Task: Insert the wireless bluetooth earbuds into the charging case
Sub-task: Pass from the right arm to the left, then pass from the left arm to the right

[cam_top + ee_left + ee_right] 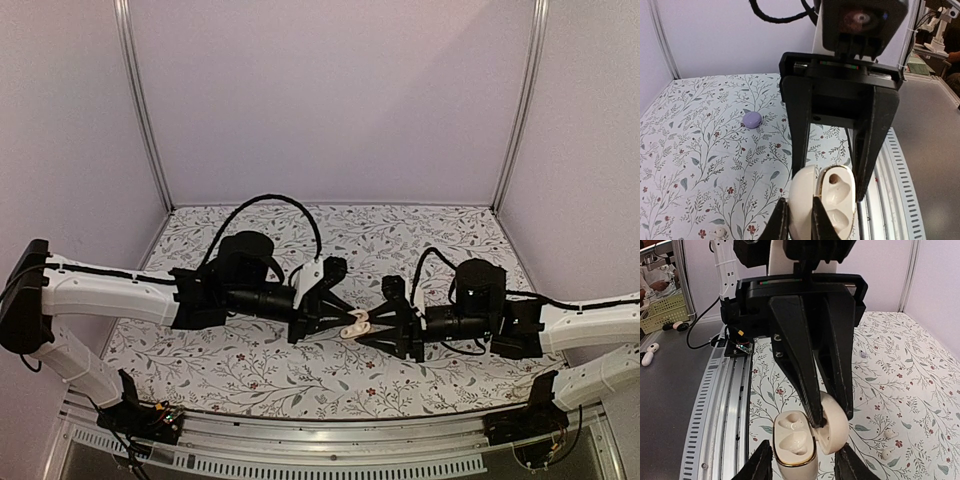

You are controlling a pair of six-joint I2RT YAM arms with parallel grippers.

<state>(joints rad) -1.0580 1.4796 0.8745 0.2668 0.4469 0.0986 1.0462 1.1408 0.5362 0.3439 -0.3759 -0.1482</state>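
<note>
Left pincer nearly closed, pinching the lid of the open cream charging case. Right pincer set wider, around the case base. Earbuds lie on the counter.

The case is cut off by the bottom edge in both wrist views, an earbud is only a blurred speck in the left one, and from above none can be picked out.
</note>
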